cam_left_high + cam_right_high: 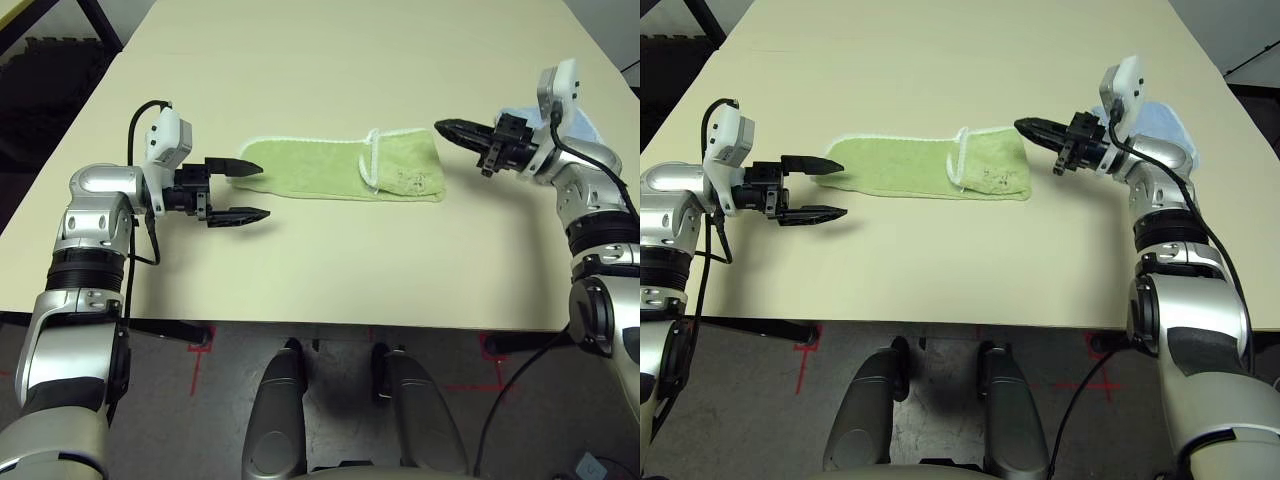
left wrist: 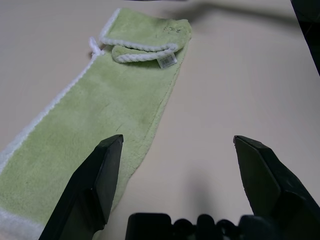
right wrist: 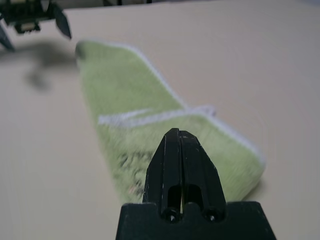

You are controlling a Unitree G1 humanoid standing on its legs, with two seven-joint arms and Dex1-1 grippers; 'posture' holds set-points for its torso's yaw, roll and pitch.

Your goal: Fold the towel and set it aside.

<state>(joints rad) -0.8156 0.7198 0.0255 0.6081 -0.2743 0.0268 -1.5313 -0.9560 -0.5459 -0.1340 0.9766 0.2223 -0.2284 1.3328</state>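
Two claws flanking towel (image 1: pixel 340 168): left claw (image 1: pixel 245 192) agape; right claw (image 1: pixel 447 128) closed, empty.

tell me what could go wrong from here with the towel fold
The towel lies as a long strip with only its right end folded over, so that loose flap may spring back open. The open left gripper has one finger over the towel's left end and one over bare table, so closing might pinch only the edge. The shut right gripper holds nothing.

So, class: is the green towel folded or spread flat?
Partly folded: the towel lies as a long strip, its right end lapped back over itself.
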